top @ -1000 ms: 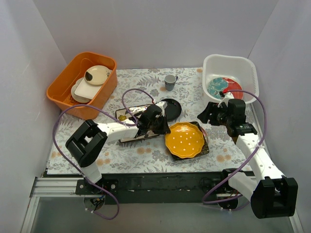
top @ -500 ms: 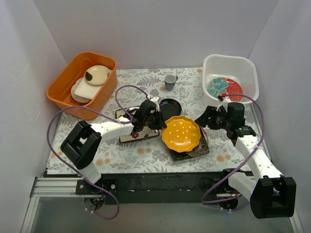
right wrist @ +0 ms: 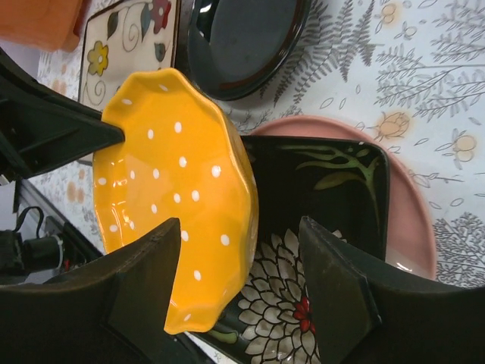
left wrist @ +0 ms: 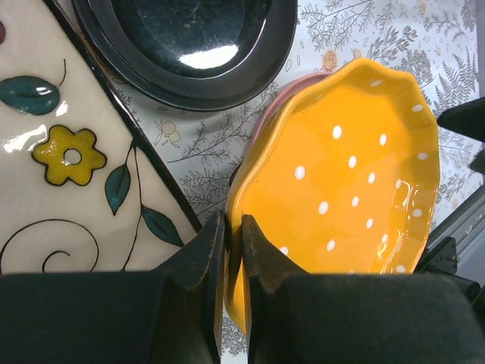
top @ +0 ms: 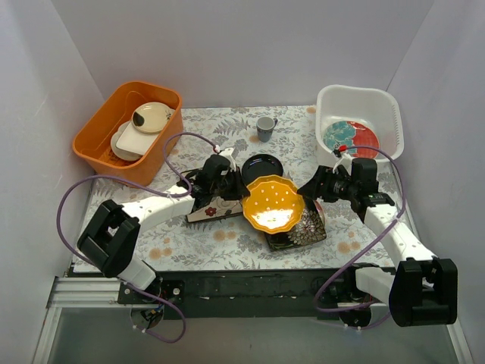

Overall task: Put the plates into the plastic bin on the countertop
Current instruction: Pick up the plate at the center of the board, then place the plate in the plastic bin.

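While the bin [top: 358, 90] holds a red-teal plate [top: 350, 137], the left gripper [left wrist: 233, 243] clamps the yellow plate [top: 274, 203], right gripper [right wrist: 239, 224] gaping.

- Countertop [top: 227, 244]: flat, covered with a pale cloth printed with grey ferns and small orange flowers.
- Far-left corner: orange tub [top: 125, 86], set at an angle, its near end over the cloth's left edge.
- Far-right corner: white plastic bin [top: 383, 102], upright on the cloth.
- Far edge, middle: small grey-blue cup [top: 265, 127], upright, standing alone.
- Centre: small black plate [top: 262, 165], flat.
- Just near-left of it: cream square plate [left wrist: 68, 174] with painted flowers, flat, a side facing the black one.
- Right of centre: pink plate [right wrist: 415, 227], flat, mostly covered; only its rim shows.
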You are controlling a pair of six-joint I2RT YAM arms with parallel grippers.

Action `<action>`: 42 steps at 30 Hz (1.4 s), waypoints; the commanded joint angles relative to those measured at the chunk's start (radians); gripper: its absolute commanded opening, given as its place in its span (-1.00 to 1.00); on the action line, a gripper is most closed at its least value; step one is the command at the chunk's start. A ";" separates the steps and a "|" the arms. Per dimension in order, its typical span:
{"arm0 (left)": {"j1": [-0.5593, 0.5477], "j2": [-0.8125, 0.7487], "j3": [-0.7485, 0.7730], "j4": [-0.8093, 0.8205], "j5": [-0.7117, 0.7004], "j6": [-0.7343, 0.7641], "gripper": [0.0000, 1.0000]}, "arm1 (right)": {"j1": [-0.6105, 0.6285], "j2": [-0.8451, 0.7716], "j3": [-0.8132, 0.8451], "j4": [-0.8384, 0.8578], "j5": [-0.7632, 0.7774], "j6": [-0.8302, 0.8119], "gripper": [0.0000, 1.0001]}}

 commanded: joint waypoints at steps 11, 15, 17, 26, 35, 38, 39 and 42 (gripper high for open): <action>0.010 -0.151 0.029 0.028 -0.002 -0.053 -1.00 | -0.002 0.081 -0.015 0.150 -0.213 0.046 0.40; 0.010 -0.155 0.028 0.043 -0.002 -0.056 -1.00 | -0.003 0.091 -0.024 0.158 -0.242 0.050 0.39; 0.010 -0.155 0.032 0.045 0.001 -0.055 -1.00 | -0.002 0.096 -0.036 0.158 -0.249 0.052 0.39; 0.010 -0.159 0.040 0.071 0.025 -0.050 -1.00 | -0.003 0.058 -0.096 0.182 -0.266 0.080 0.36; 0.010 -0.162 0.031 0.126 0.056 -0.047 -1.00 | -0.002 0.012 -0.184 0.250 -0.269 0.149 0.33; 0.010 -0.166 0.028 0.134 0.064 -0.050 -1.00 | -0.002 0.002 -0.208 0.286 -0.278 0.181 0.30; 0.010 -0.169 0.028 0.140 0.071 -0.051 -1.00 | -0.003 0.002 -0.213 0.297 -0.289 0.191 0.30; 0.010 -0.178 0.021 0.149 0.081 -0.056 -1.00 | -0.002 0.012 -0.225 0.351 -0.315 0.224 0.24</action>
